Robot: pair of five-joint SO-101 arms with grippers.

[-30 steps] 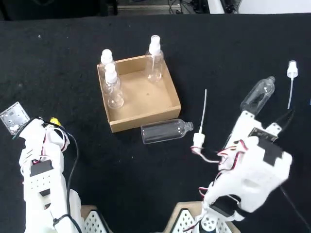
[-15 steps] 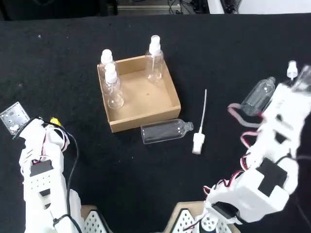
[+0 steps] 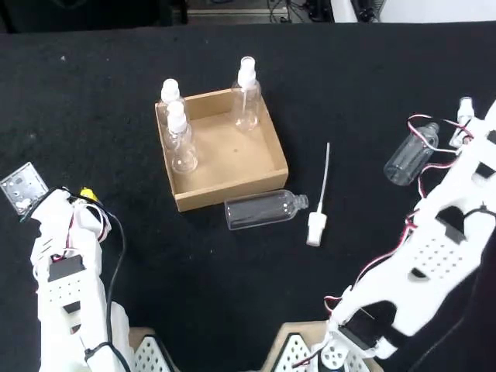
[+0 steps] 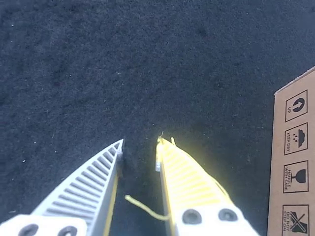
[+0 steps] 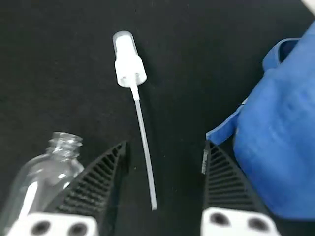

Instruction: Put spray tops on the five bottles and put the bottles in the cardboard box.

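A: Entry, right side. Where does the loose spray top [image 5: 129, 66] lie from our right gripper [image 5: 165, 145]?

B: Ahead of the jaws. They stand released, with nothing between them but the dip tube [image 5: 143, 147]. It runs from the white head back toward the wrist and lies nearer the finger on the bottle's side. Its long axis is roughly in line with our reach, so a close would pinch across the tube.

A: We judge the head the better hold, which calls for a short advance first. Neighbours?

B: The uncapped bottle [image 5: 47, 172] lies on its side, neck just beside one finger and apart from the tube. A blue fabric [image 5: 280, 128] sits close outside the other finger, so there is little room there.

A: Surface?

B: Black table cloth [image 3: 372, 70]. The tube lies flat on it, so we expect the fingertips to brush the cloth.

A: Rest of the task?

B: Three capped bottles [image 3: 246, 97] stand in the cardboard box [image 3: 232, 195]. A second bare bottle [image 3: 260, 211] lies just outside its near wall, with a second spray top [image 3: 315, 226] just past the neck.

A: Left gripper [image 4: 141, 142]?

B: It is over bare cloth near a box wall, jaws slightly parted and empty. We note the right arm is far nearer this pair.
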